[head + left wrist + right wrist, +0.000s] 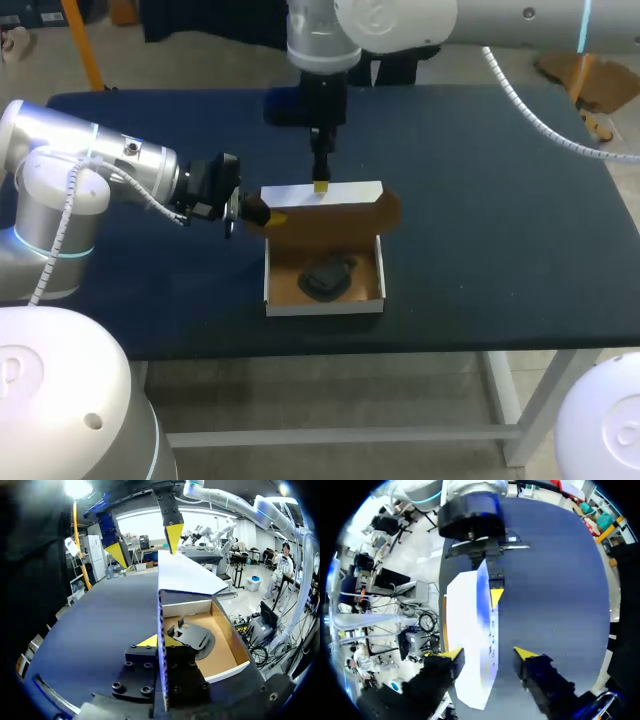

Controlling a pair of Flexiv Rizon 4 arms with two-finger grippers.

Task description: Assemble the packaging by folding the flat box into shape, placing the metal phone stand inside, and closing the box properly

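Our left pincer (161,641) clamps the lid (187,575) at its side. Our right pincer (488,653), fingers apart, should press it down evenly over the stand (192,637).

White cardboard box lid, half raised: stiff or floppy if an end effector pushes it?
Probably light and fairly stiff: the white cardboard box lid shows a corrugated edge and stands half raised without sagging. It likely hinges at the fold rather than bending. A hard push may slide the shallow open box.
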